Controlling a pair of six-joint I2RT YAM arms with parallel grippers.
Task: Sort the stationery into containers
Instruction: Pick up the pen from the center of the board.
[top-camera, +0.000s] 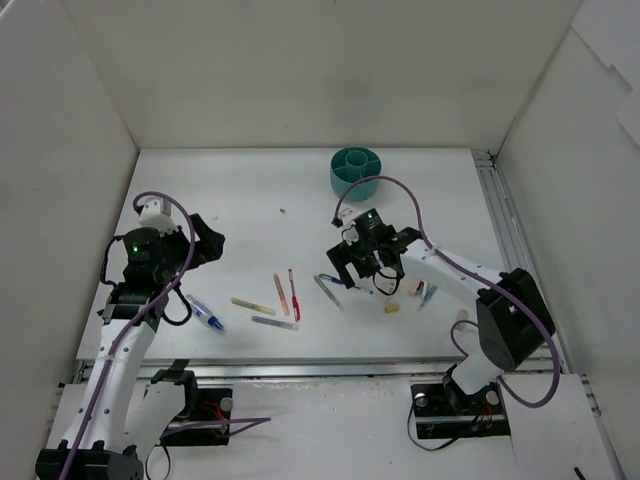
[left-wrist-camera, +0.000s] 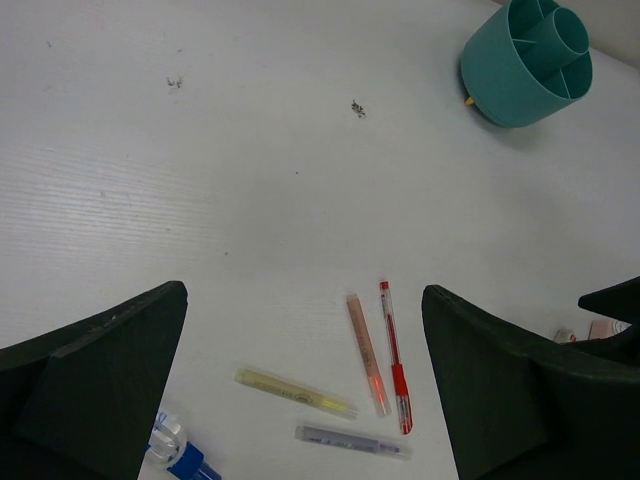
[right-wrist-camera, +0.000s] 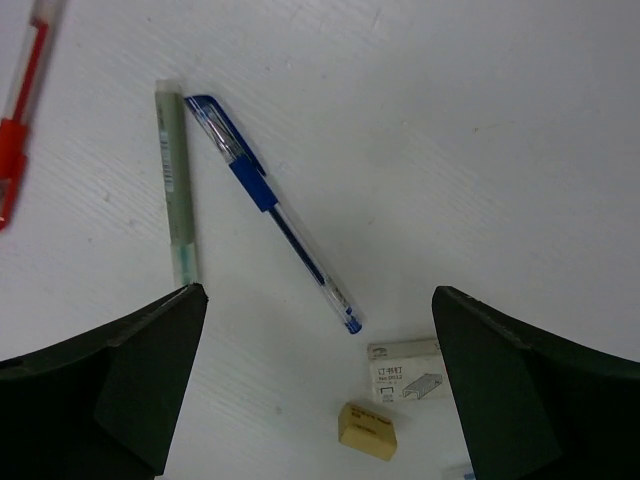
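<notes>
The teal organiser cup (top-camera: 355, 170) stands at the back of the table; it also shows in the left wrist view (left-wrist-camera: 527, 62). My left gripper (left-wrist-camera: 304, 290) is open and empty above an orange pen (left-wrist-camera: 367, 353), a red pen (left-wrist-camera: 393, 355), a yellow pen (left-wrist-camera: 295, 392) and a grey pen (left-wrist-camera: 352, 440). A blue-and-white pen (left-wrist-camera: 180, 455) lies at its left. My right gripper (right-wrist-camera: 320, 290) is open and empty above a blue pen (right-wrist-camera: 275, 215), a grey-green pen (right-wrist-camera: 175, 180), a cream eraser (right-wrist-camera: 368, 430) and a white staple box (right-wrist-camera: 405, 370).
White walls close in the table on three sides. A metal rail (top-camera: 505, 225) runs along the right edge. Another small blue item (top-camera: 428, 294) and a small pale block (top-camera: 462, 315) lie to the right of the right gripper (top-camera: 365, 265).
</notes>
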